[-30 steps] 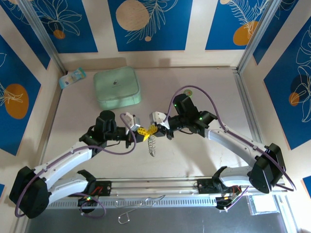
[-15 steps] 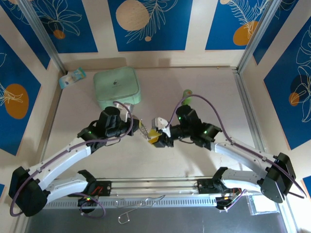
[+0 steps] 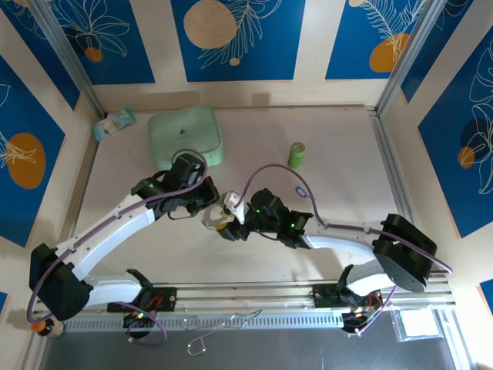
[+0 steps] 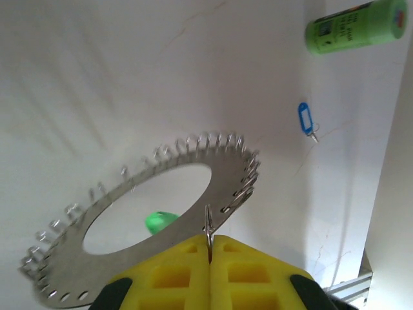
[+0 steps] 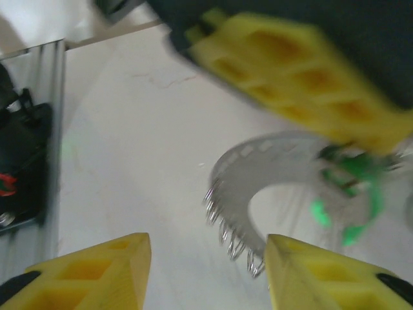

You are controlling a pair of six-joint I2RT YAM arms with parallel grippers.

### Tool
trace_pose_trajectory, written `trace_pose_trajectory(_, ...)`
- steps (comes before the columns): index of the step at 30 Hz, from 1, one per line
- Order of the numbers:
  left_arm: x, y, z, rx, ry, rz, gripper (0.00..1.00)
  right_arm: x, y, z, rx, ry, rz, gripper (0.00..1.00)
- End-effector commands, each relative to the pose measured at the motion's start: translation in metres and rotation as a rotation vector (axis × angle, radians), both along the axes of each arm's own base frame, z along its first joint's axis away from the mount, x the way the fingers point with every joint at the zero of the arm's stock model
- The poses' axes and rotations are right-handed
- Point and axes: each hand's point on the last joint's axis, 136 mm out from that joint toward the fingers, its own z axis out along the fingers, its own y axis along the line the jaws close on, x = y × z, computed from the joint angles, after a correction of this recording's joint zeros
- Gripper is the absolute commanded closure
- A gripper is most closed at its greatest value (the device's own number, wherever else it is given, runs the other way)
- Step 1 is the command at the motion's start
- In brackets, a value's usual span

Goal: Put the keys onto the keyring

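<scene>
The yellow fingers (image 4: pixel 174 278) of the left gripper (image 4: pixel 210 248) are pressed together on the near rim of the keyring (image 4: pixel 226 174), a flat, pale silvery metal ring with a hollow centre and small wire loops all round its edge. We see the ring held tilted above the pale table top (image 3: pixel 339 146), one loop standing right at the seam between the two pads.

The right gripper (image 5: pixel 208 248) faces it from the right with its yellow jaws standing wide apart and nothing clamped between them. The looped edge of the ring reaches just into the gap, but we cannot tell whether it touches either pad.

In the right wrist view, the small green-headed key (image 5: pixel 361 169) sits at the ring's rim, close under the left gripper's fingers. It is too blurred for us to say whether it is threaded on a loop.

The small blue-headed key (image 4: pixel 304 118) lies flat on the table, to the right of both grippers and apart from the ring. Farther off stands an upright green cylinder (image 3: pixel 296 154). On the far left of the table sits a mint-green square case (image 3: pixel 185 139).
</scene>
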Motion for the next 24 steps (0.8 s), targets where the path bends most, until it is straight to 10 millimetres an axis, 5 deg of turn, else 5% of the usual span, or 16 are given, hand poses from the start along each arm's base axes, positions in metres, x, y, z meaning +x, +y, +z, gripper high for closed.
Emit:
trace_pose_trajectory(1, -0.013, -0.002, 0.006, -0.021, 0.089, 0.028, 1.0, 0.023, -0.003, 0.004, 0.044, -0.056, -0.112, 0.46)
trace_pose_trajectory(8, -0.017, -0.003, 0.01, -0.021, 0.111, 0.018, 1.0, 0.029, -0.016, -0.007, 0.042, -0.105, -0.14, 0.44)
trace_pose_trajectory(14, -0.02, -0.006, 0.012, -0.032, 0.125, 0.001, 1.0, 0.014, -0.007, -0.001, 0.101, -0.156, -0.026, 0.44)
trace_pose_trajectory(24, -0.026, -0.009, 0.015, -0.043, 0.14, -0.021, 1.0, 0.021, 0.005, 0.01, 0.135, -0.195, -0.01, 0.45)
